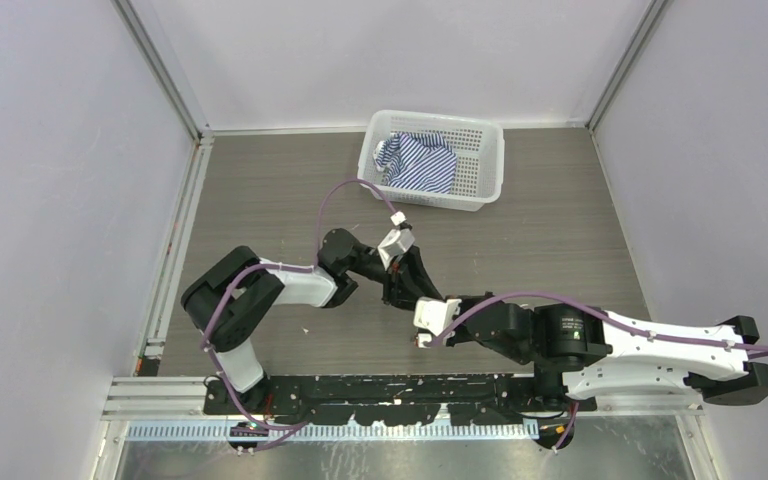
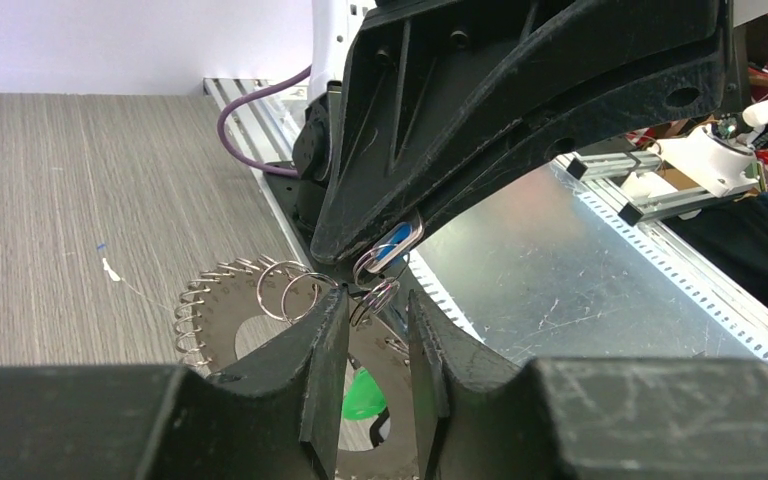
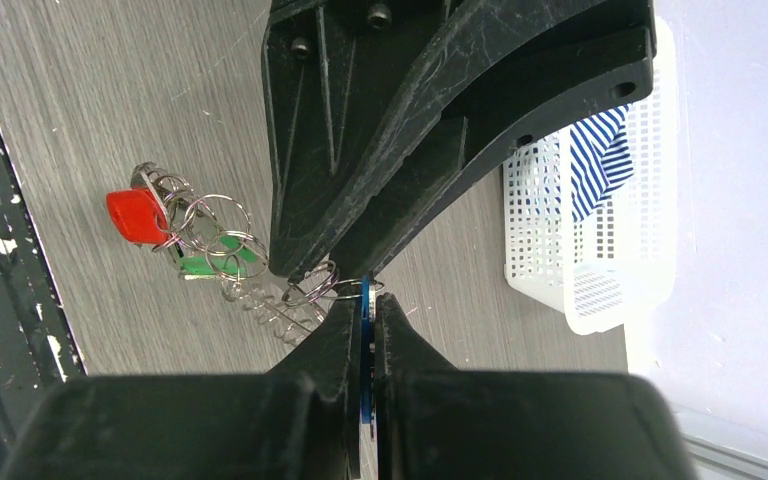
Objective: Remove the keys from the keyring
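Observation:
The keyring [image 2: 245,330] hangs well above the table, a thin metal disc rimmed with small wire loops [image 3: 265,300]. My right gripper [image 3: 367,298] is shut on a blue key [image 3: 365,340], held edge-on above the ring. That blue key [image 2: 393,243] also shows in the left wrist view. My left gripper [image 2: 378,298] faces it tip to tip, jaws a little apart. A small split ring [image 2: 377,300] sits in the gap. A red key [image 3: 137,216] and a green key head [image 3: 208,264] hang on the ring. In the top view both grippers [image 1: 405,297] meet mid-table.
A white plastic basket [image 1: 483,172] with a blue-striped cloth [image 1: 420,160] stands at the back of the table. The metal base rail [image 1: 360,400] runs along the near edge. Grey walls close in both sides.

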Robot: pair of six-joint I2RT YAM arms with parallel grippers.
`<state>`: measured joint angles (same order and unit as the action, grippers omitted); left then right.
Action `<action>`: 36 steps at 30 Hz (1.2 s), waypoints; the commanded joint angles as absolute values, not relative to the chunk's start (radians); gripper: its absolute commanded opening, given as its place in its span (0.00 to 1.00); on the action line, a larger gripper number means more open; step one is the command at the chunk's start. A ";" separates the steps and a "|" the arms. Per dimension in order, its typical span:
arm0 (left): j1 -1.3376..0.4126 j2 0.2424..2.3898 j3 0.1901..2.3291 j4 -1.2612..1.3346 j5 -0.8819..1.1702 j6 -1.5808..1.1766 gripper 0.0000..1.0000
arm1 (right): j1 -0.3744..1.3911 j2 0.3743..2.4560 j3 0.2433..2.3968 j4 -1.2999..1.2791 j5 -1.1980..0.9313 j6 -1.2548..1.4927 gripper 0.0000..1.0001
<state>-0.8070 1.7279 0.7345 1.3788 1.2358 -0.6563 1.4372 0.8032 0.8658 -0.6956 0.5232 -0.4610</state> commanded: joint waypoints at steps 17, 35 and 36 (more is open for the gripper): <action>-0.830 1.753 0.782 1.432 1.230 -0.690 0.10 | 1.442 0.796 0.925 -0.643 0.586 -0.436 0.01; -0.807 1.670 0.675 1.431 1.055 -0.597 0.00 | 1.467 0.763 0.888 -0.778 0.624 -0.326 0.01; -0.805 1.660 0.664 1.431 1.036 -0.583 0.00 | 1.470 0.765 0.880 -0.780 0.628 -0.324 0.01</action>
<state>-0.8158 1.7321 0.6968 1.3792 1.1267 -0.6403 1.4540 0.7856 0.8734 -0.7860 0.5800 -0.3565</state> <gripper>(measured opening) 0.017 0.055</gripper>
